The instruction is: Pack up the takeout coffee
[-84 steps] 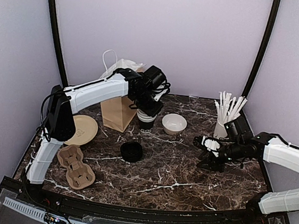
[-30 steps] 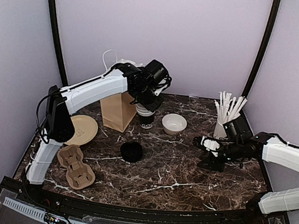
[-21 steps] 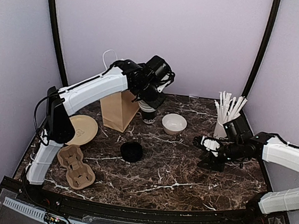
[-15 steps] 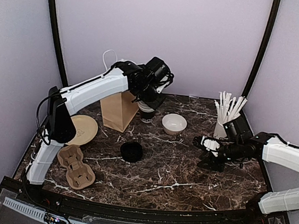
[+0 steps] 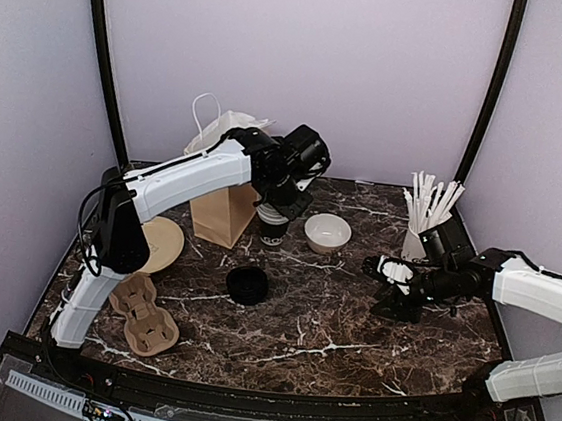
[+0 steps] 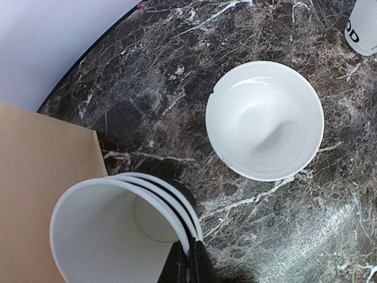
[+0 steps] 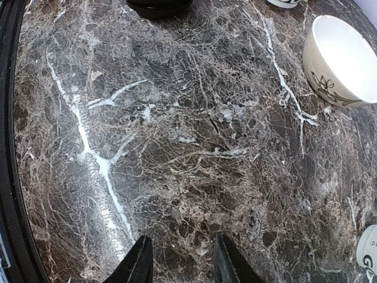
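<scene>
Three nested takeout coffee cups (image 6: 118,236), black outside and white inside, without lids, are tilted next to the brown paper bag (image 6: 41,177). My left gripper (image 6: 191,262) is shut on the rim of the top cup. From above, the cup stack (image 5: 272,227) sits just right of the bag (image 5: 221,204), under my left gripper (image 5: 283,207). A black dome lid (image 5: 247,284) lies alone mid-table. Over bare marble at the right, my right gripper (image 7: 184,265) is open and holds nothing; it also shows from above (image 5: 391,282).
A low white bowl (image 5: 327,232) sits right of the cups. A white cup of wrapped straws (image 5: 420,230) stands back right. A tan plate (image 5: 157,243) and a cardboard cup carrier (image 5: 143,312) lie at the left.
The left arm lifted the cup stack beside the bag, then turned slightly. The right arm has stayed in place.
</scene>
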Action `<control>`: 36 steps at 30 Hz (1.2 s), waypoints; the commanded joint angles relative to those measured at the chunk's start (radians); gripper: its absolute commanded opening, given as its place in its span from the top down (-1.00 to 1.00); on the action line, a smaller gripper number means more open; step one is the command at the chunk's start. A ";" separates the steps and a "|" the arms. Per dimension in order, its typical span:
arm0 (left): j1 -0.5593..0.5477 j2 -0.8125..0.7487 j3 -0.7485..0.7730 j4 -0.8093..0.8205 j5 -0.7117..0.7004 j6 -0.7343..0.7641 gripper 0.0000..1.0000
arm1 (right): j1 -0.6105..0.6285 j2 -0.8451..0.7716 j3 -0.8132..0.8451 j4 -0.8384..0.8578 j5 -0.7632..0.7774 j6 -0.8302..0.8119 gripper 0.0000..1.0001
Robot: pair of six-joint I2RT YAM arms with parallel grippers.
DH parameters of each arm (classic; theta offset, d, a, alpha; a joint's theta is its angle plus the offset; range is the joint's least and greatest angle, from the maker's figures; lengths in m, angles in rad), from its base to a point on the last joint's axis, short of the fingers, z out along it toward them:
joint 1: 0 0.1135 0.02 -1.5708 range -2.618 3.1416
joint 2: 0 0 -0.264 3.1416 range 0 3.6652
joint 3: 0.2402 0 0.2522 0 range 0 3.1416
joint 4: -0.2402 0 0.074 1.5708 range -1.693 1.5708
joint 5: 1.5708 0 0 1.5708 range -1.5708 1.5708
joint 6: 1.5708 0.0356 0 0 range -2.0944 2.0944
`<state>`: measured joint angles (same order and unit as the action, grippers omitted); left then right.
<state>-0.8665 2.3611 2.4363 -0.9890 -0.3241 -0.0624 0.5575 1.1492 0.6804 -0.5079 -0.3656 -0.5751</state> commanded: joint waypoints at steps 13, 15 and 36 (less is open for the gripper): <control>0.027 -0.100 -0.020 -0.009 0.059 0.072 1.00 | 0.009 -0.039 0.025 0.051 -0.010 0.052 0.16; 0.032 -0.117 -0.060 0.028 0.045 0.031 1.00 | 0.009 -0.054 0.024 0.056 -0.019 0.061 0.15; 0.028 -0.099 0.019 -0.063 0.045 0.013 1.00 | -0.006 -0.046 0.030 0.049 -0.024 0.073 0.14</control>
<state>-0.8101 2.2635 2.3474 -0.9817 -0.1627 -0.0895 0.5556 1.1137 0.7052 -0.4778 -0.3889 -0.5129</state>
